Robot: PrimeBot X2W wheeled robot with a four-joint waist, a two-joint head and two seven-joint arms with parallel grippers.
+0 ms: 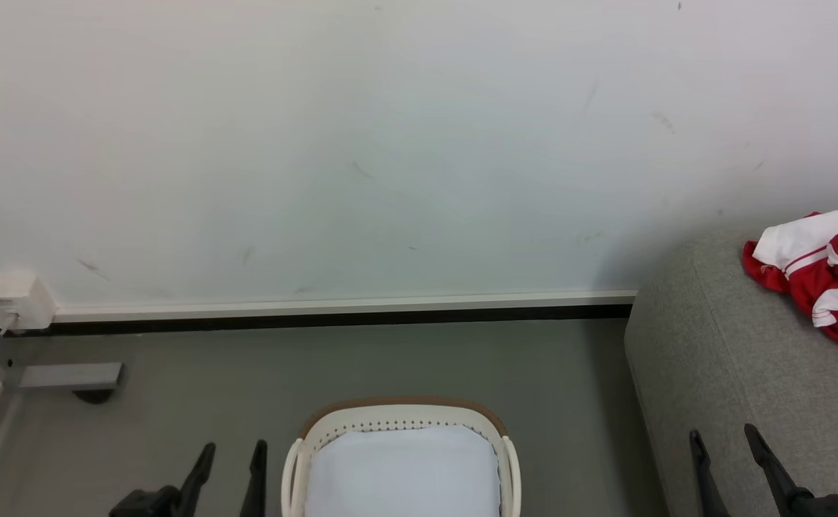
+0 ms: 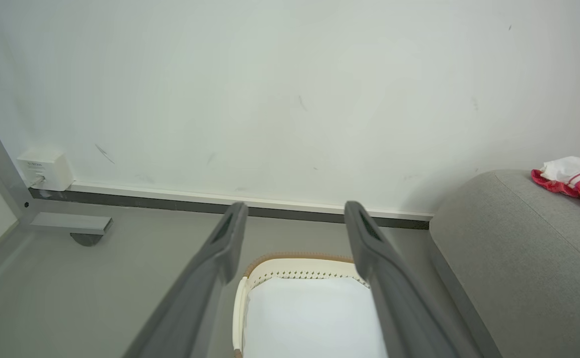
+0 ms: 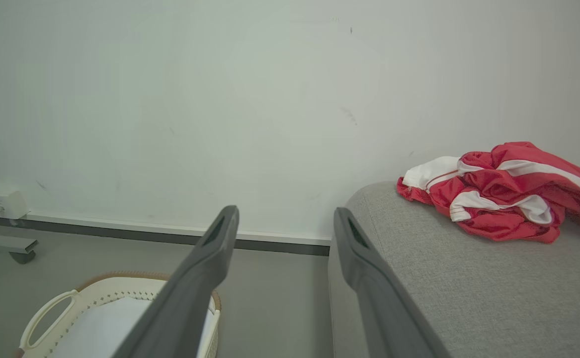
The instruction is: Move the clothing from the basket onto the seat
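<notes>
The clothing [image 1: 821,276] is lying bunched on the seat [image 1: 734,402], near its far edge by the wall. The basket [image 1: 404,420] on the floor is showing pale lining, but its near end is running out of view, so a leftover garment could go unnoticed. The left gripper [image 1: 235,449] and right gripper [image 1: 722,432] are hanging low and pointing forward, with their fingers spread wide and holding nothing.
</notes>
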